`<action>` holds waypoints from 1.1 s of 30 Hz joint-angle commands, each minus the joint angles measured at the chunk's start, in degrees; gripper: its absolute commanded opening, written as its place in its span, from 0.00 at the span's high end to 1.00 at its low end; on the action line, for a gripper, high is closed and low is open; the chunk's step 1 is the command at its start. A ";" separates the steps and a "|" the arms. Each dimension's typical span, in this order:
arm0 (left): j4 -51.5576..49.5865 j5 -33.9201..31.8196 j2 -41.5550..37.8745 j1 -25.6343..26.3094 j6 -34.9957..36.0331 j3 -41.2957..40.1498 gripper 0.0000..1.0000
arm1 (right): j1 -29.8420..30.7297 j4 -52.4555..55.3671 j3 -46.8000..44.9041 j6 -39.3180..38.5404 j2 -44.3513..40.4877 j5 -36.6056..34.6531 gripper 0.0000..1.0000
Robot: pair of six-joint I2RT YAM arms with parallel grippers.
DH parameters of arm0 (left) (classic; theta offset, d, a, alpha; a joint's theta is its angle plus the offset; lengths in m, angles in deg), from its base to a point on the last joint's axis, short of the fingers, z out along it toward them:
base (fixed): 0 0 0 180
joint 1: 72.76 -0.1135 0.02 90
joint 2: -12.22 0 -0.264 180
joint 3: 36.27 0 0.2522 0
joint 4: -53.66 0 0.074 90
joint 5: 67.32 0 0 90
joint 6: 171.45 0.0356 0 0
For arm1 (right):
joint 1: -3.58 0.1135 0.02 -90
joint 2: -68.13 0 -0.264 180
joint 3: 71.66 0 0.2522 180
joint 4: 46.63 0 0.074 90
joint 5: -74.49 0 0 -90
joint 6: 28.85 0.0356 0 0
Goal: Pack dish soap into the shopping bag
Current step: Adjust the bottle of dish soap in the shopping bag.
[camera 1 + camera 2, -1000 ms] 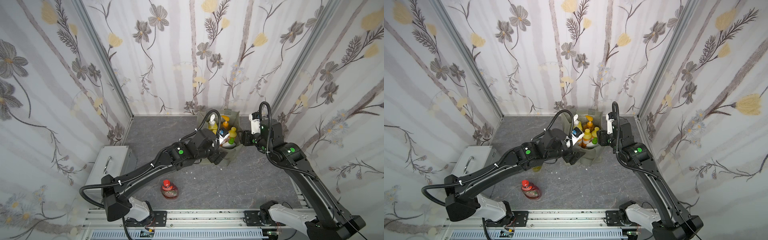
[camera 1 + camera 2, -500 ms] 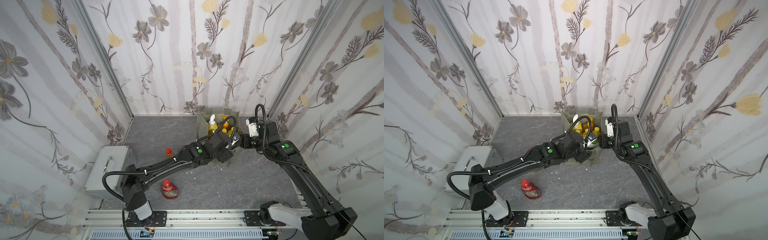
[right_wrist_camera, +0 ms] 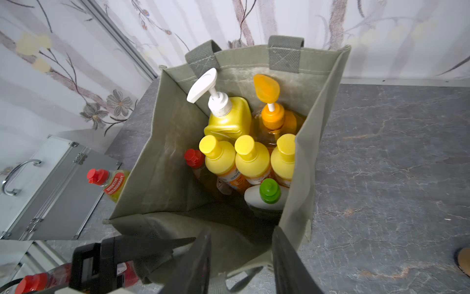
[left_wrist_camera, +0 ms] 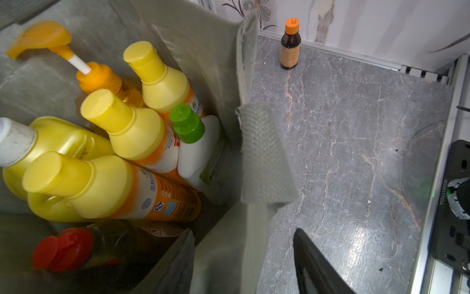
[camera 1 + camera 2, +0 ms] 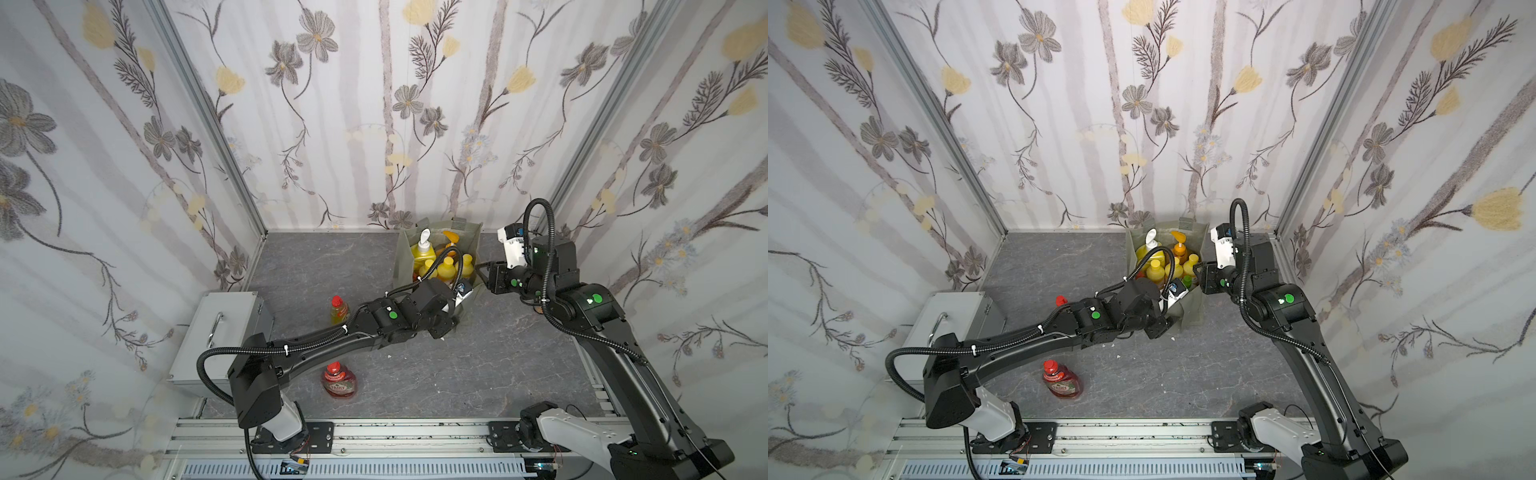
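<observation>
The grey-green shopping bag (image 5: 405, 253) (image 3: 162, 152) stands open by the back wall. It holds dish soap: a yellow pump bottle (image 3: 226, 119), an orange pump bottle (image 3: 273, 119), yellow-capped ones (image 3: 251, 157), a white green-capped one (image 3: 267, 193) and a red-capped one (image 3: 194, 157). My left gripper (image 4: 243, 234) straddles the bag's near wall, jaws apart, one finger inside. My right gripper (image 3: 241, 229) (image 5: 481, 268) straddles the rim beside it, jaws apart around the fabric. A yellow-green red-capped bottle (image 5: 339, 311) stands on the floor, and a red bottle (image 5: 338, 380) lies nearer the front.
A grey metal box with a handle (image 5: 220, 332) sits at the left, close to the standing bottle. A small brown orange-capped bottle (image 4: 290, 45) stands by a wall to the right of the bag. The arms' bases and rail run along the front edge.
My left gripper dropped from above the bag's mouth to its near wall, uncovering the standing bottle. The right gripper stayed at the rim. Both pairs of jaws have opened.
</observation>
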 commanded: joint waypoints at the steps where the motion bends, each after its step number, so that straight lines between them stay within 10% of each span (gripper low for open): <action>1: 2.39 2.74 -0.22 0.04 -3.46 -0.85 0.38 | 0.50 -1.43 -2.64 0.54 1.09 1.69 0.61; 11: 6.39 3.98 -5.54 0.36 -12.72 -7.07 0.16 | 1.99 0.53 -12.36 1.49 -0.85 -2.33 0.65; 22: 17.74 3.39 -19.23 -2.77 -39.61 -14.38 0.59 | 5.19 -1.20 -16.41 2.73 -3.45 -2.37 0.66; 27: 18.47 6.43 -14.90 -2.98 -46.51 -17.13 0.28 | 5.78 -2.03 -17.45 3.00 -4.07 -3.44 0.66; 33: 15.64 3.72 -11.08 -2.64 -48.35 -13.63 0.48 | 5.78 -1.92 -15.44 2.61 -5.75 -3.38 0.66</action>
